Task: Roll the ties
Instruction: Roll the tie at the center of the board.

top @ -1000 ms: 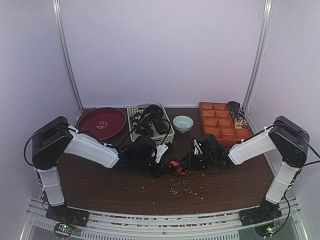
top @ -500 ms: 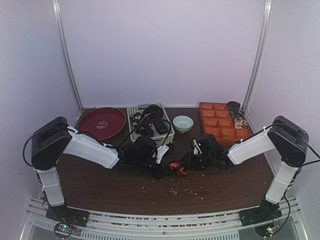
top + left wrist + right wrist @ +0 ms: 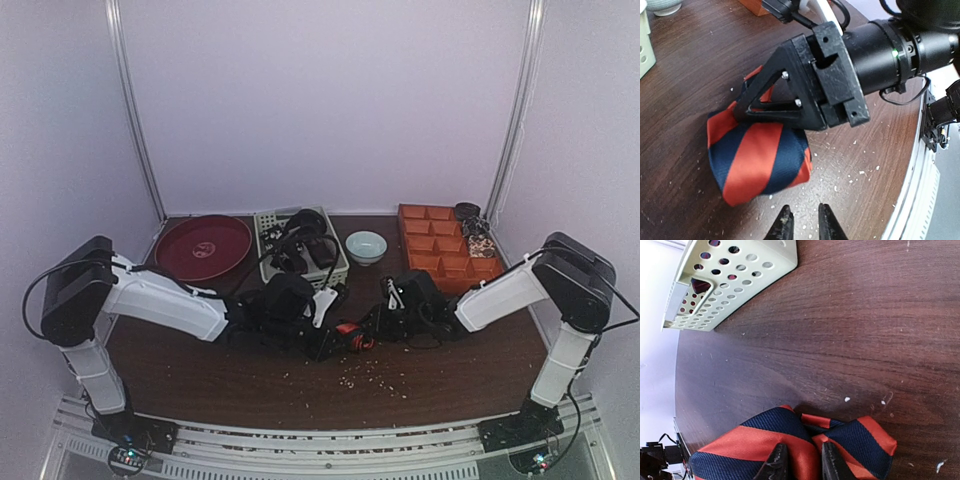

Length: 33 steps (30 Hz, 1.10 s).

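striped tie (image 3: 760, 165): orange-red and dark blue diagonal stripes, bunched into a short, loose roll. it lies flat on the desk (image 3: 200, 370) about midway between the left and right edges, between the two arms.
right end effector (image 3: 802, 462): clamped on the striped tie. in the right wrist view both fingertips sit on the fabric with an orange fold pinched between them. in the left wrist view its black triangular finger presses into the top of the roll.
left end effector (image 3: 804, 225): fingertips a narrow way apart with nothing between them. it hangs just beside the roll on the side toward the near edge and does not touch the tie.
basket (image 3: 265, 222): pale green and perforated, at the far edge left of centre. dark things lie in it, too small to tell what.
plate (image 3: 203, 247): dark red and round, at the far left corner.
bowl (image 3: 366, 246): pale blue, near the far edge, between the basket and the compartment tray (image 3: 440, 250).
compartment tray: orange, at the far right corner.
crumbs (image 3: 365, 378): pale specks scattered on the desk toward the near edge, below the tie.
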Each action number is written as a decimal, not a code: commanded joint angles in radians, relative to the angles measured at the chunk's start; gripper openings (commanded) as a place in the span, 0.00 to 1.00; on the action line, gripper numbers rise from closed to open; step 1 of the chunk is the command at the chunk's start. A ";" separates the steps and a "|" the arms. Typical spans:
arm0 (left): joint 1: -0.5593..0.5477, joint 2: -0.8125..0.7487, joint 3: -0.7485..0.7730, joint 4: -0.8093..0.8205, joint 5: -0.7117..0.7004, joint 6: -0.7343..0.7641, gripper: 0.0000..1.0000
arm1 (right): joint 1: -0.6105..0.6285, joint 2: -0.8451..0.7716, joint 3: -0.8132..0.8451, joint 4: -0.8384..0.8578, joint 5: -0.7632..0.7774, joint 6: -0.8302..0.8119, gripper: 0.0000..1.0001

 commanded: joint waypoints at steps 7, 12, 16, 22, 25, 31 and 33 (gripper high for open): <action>-0.003 -0.132 -0.163 0.054 -0.051 -0.049 0.12 | 0.074 0.026 -0.102 0.050 0.059 0.202 0.25; -0.002 -0.136 -0.212 0.120 -0.038 0.005 0.11 | 0.117 0.026 -0.104 0.070 0.089 0.258 0.25; 0.003 -0.121 -0.186 0.124 -0.057 0.054 0.08 | 0.146 0.024 -0.092 0.066 0.111 0.282 0.24; 0.026 -0.089 -0.133 0.120 -0.044 0.095 0.06 | 0.157 0.013 -0.075 0.047 0.132 0.292 0.24; 0.036 -0.069 -0.110 0.108 -0.039 0.114 0.06 | 0.157 0.014 -0.071 0.044 0.132 0.289 0.24; 0.043 -0.044 -0.080 0.103 -0.024 0.125 0.06 | 0.158 -0.006 -0.076 0.053 0.134 0.230 0.26; 0.043 -0.034 -0.068 0.095 -0.020 0.130 0.06 | 0.158 -0.019 -0.077 0.041 0.140 0.193 0.27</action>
